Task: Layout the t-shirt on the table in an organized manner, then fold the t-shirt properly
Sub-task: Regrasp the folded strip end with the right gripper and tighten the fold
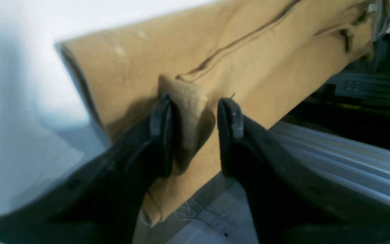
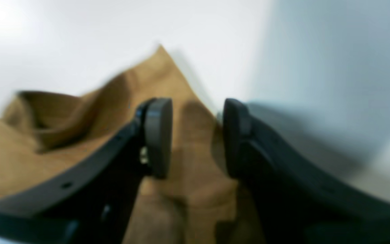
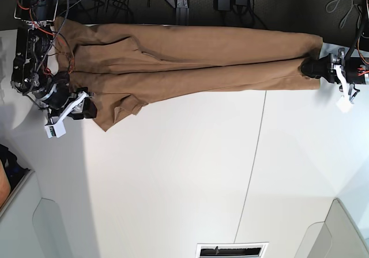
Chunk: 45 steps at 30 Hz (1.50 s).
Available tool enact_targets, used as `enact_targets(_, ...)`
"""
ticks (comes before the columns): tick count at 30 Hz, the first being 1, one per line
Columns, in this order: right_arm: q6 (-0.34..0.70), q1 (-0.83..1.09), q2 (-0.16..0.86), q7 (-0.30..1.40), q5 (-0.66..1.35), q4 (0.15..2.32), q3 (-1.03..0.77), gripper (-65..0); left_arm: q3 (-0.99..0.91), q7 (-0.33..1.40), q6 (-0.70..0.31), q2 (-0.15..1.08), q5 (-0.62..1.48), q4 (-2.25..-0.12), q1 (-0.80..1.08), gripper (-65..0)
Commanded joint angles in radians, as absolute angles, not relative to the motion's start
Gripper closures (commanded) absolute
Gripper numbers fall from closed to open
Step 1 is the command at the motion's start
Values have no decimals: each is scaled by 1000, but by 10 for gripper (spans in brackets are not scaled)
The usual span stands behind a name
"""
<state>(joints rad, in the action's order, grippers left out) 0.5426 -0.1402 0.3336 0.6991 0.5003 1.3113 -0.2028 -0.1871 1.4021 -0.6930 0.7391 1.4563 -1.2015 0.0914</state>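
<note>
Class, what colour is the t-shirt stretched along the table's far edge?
The t-shirt is plain tan-brown, clearest in the base view.

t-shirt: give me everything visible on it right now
The t-shirt is plain tan-brown soft cloth, folded into a long narrow band along the table's far edge, partly overhanging it. Seams and creases run lengthwise; one flap sticks out near the right gripper. Cloth lies between each gripper's parted fingers; the left gripper straddles a raised fold at the opposite end.

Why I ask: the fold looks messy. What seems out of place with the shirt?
The t-shirt lies stretched along the table's far edge, partly overhanging it, with a bunched, askew flap near the right gripper.
</note>
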Motion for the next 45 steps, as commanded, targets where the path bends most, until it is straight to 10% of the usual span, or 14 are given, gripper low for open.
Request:
enact_targets(1,546,-163,348,677,514,1318,-191,-251,-195,1396,-698,762,1481,-1214,84,-240)
enact_targets(5,546,-160,348,685,521,1314,-126,-218,-195,1396,-698,762,1481,-1214,83,-240)
enact_targets(9,546,-160,346,685,538,1314,-97,0,-195,1396,-698,762,1480,-1214,84,-240)
enact_targets(45,558,335,349,895,745,1925,-310,0,-195,1379,-698,762,1425,-1214,83,-240)
